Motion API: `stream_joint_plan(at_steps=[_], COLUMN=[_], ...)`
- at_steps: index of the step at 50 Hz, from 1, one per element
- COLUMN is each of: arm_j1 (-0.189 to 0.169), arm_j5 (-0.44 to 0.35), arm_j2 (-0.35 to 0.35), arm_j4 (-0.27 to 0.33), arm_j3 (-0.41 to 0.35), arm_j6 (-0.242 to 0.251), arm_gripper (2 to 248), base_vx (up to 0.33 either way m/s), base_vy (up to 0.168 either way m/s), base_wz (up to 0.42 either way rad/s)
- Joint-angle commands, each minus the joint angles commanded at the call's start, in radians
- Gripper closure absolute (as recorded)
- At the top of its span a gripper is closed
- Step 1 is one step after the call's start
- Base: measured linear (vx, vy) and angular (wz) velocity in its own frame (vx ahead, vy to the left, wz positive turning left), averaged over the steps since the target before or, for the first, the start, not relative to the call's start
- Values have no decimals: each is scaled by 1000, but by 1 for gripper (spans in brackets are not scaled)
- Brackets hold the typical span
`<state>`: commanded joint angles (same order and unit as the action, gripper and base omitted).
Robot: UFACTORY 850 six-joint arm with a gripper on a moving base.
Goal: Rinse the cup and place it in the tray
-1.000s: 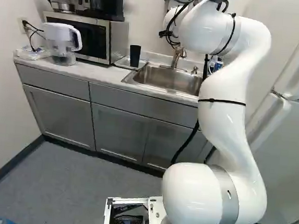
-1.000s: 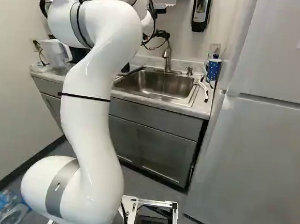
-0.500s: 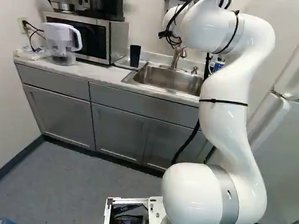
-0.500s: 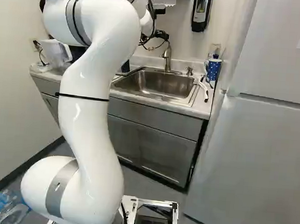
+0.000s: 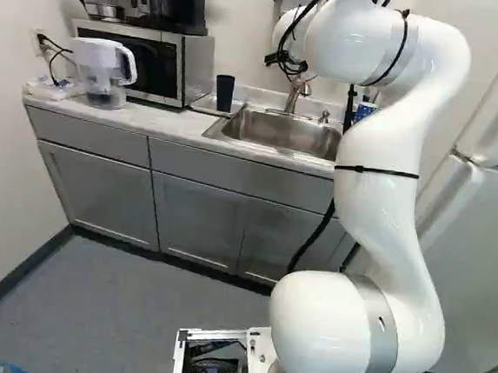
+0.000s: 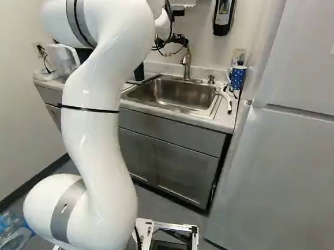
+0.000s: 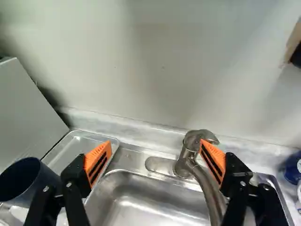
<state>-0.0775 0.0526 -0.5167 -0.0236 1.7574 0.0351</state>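
The pincer (image 5: 286, 64) is wide open up by the sink (image 5: 275, 133), with the tap (image 7: 190, 157) ahead. The dark cup (image 5: 224, 94) stands on the shiny tray (image 7: 77, 143) beside the sink.

In the left base view, the filter pitcher (image 5: 107, 62) stands left of the microwave (image 5: 192, 68), which supports the coffee maker (image 5: 177, 6). The tray (image 5: 205, 105), containing the cup (image 5: 225, 94), sits between microwave and sink (image 5: 284, 134). The faucet (image 6: 186, 63) is behind the sink; the refrigerator (image 6: 287, 175) is right of it.
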Motion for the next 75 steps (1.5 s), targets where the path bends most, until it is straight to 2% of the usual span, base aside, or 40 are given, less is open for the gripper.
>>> stream_joint_plan(at_steps=[19, 31, 69, 75], arm_j1=[-31, -52, -99, -100], arm_j5=[4, 55, 432, 495], arm_j2=[82, 131, 308, 315], arm_j4=[0, 0, 0, 0], arm_j3=[-102, -161, -366, -374], arm_j6=[0, 0, 0, 0], arm_gripper=[3, 3, 3, 3], base_vx=[0, 0, 0, 0], base_vy=[0, 0, 0, 0], base_wz=[0, 0, 0, 0])
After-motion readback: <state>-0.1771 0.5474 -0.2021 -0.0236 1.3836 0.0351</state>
